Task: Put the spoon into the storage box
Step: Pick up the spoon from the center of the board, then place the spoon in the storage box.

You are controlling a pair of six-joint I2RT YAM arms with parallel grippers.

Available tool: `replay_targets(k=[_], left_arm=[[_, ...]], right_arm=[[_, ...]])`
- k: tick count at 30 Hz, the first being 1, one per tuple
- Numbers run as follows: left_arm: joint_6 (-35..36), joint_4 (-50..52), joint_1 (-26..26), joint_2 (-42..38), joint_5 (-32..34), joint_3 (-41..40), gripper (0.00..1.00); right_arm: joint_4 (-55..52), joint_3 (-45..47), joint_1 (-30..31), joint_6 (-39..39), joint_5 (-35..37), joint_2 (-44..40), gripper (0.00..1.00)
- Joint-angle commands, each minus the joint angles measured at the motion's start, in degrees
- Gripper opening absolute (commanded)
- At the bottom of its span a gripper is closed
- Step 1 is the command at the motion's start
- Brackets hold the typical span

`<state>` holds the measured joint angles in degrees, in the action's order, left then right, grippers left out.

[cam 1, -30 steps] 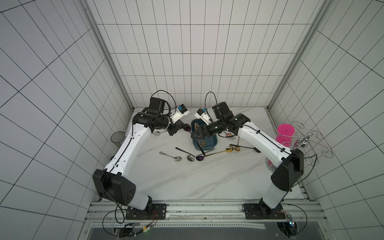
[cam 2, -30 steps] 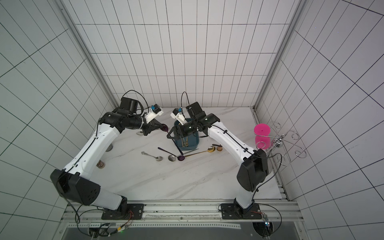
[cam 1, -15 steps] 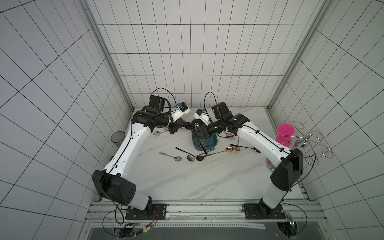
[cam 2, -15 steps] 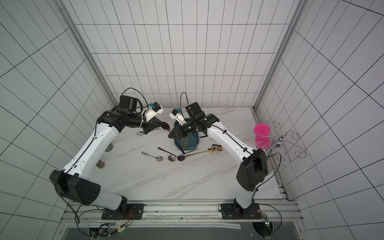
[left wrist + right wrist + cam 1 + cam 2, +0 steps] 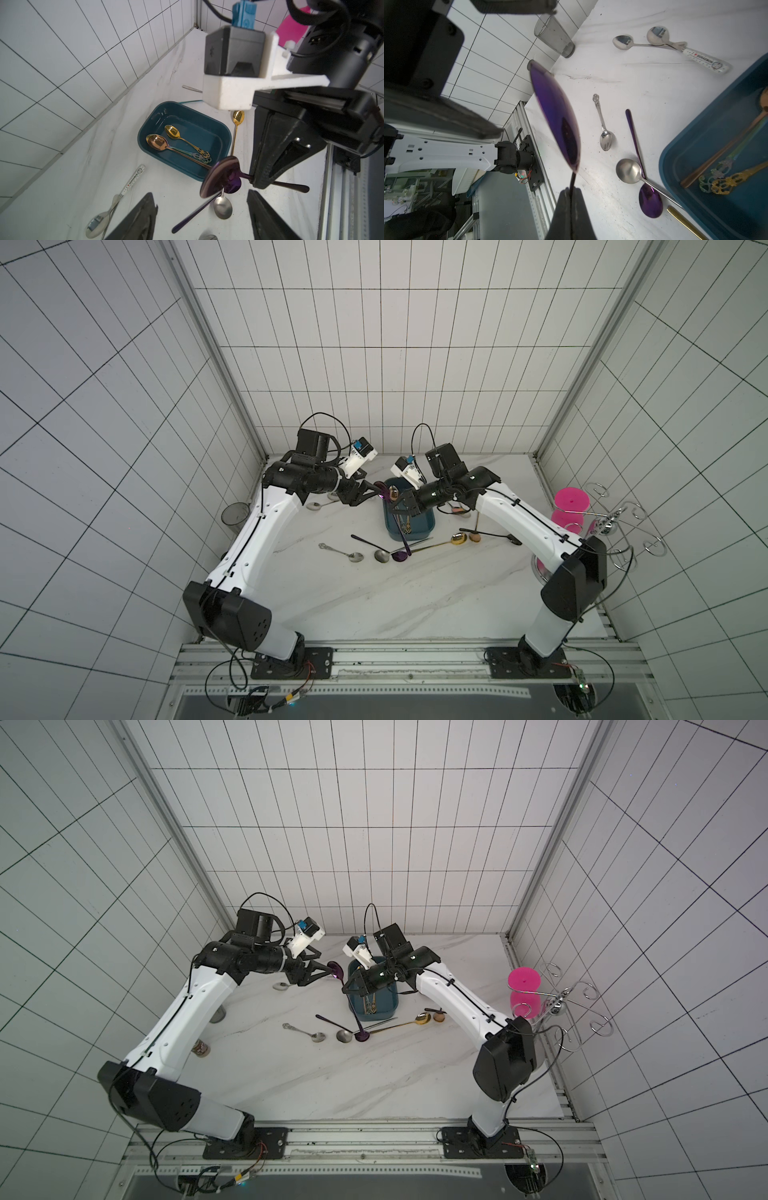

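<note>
Spoon (image 5: 221, 176) with a purple bowl is off the table (image 5: 374, 593), its thin handle pinched in the closed right gripper (image 5: 571, 190), with the bowl sticking out past the fingertips. The left gripper (image 5: 200, 192) is open, its fingers (image 5: 143, 209) spread to either side of the bowl. In both top views it hangs just beside the storage box (image 5: 424, 524), on the left arm's side. Three other spoons (image 5: 156, 142) lie inside the box.
</note>
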<state>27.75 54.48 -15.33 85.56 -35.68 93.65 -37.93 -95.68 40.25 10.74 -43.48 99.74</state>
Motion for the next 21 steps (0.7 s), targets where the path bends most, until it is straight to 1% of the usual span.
replay_targets(k=[1,4,5,7,8,9,11,14,16,21], left_arm=[[-6.23,-2.79,1.27,-3.14,2.11,-0.71,0.78],[-10.64,-3.59,3.68,-4.98,1.42,-2.81,0.80],[-12.00,-4.34,4.61,-5.61,1.49,-4.08,0.82],[-16.00,-7.09,6.81,-7.38,1.49,-7.94,0.85],[-17.60,-7.92,7.70,-8.19,1.78,-9.66,0.94],[-18.91,-8.65,8.52,-9.01,1.91,-11.63,0.98],[-20.12,-9.57,10.04,-10.17,2.43,-15.13,0.99],[-21.71,-11.54,11.64,-11.90,4.76,-20.44,0.99],[-24.41,-13.86,14.33,-13.15,4.58,-23.82,0.99],[-30.56,-21.28,19.57,-15.29,6.29,-31.42,0.99]], right_arm=[[0.52,1.11,-3.45,2.75,2.31,0.71,0.00],[1.11,0.86,-5.84,4.46,4.04,2.43,0.00],[1.11,0.58,-6.43,4.84,4.63,3.17,0.00],[0.90,-0.55,-7.74,5.35,6.06,4.92,0.00],[0.50,-1.20,-8.01,5.30,7.58,5.70,0.00],[-0.30,-2.13,-8.19,4.97,9.43,6.68,0.00],[-2.63,-4.23,-8.40,4.51,13.55,9.11,0.00],[-5.70,-8.36,-8.67,3.09,15.25,13.40,0.00],[-7.04,-10.47,-8.70,2.79,17.39,15.61,0.00],[-7.22,-14.40,-9.21,3.14,19.41,20.96,0.00]])
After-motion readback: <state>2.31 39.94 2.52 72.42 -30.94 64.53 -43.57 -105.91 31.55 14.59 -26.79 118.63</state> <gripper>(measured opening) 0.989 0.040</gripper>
